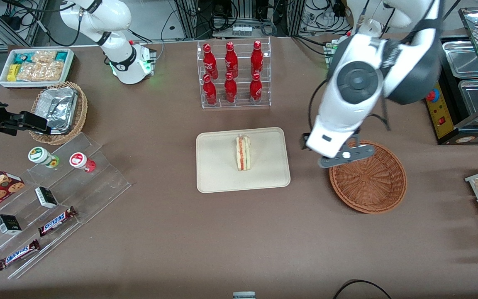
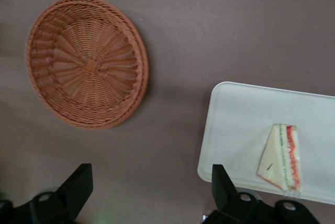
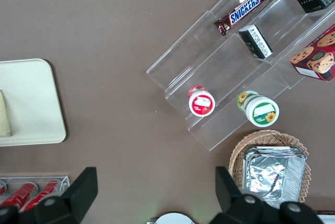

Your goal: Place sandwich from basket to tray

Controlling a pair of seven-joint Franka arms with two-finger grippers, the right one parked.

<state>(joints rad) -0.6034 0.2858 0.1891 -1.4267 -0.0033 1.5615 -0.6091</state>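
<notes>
Sandwich (image 1: 243, 152): lying on the tray (image 1: 218, 174), near its middle; long axis running toward and away from the front camera; filling stripe showing
Basket (image 1: 369, 182): empty, on the counter (image 1: 239, 241) just beside the tray, toward the working arm's end
Jaws (image 2: 152, 185): apart, holding nothing; raised over the strip of counter between basket and tray, sandwich well off to the tray side
Judgement: transfer done; retreat called for, not a grasp
Views: front view hides the fingers (image 2: 78, 182) under the wrist; wrist view shows them spread, with basket bare inside
</notes>
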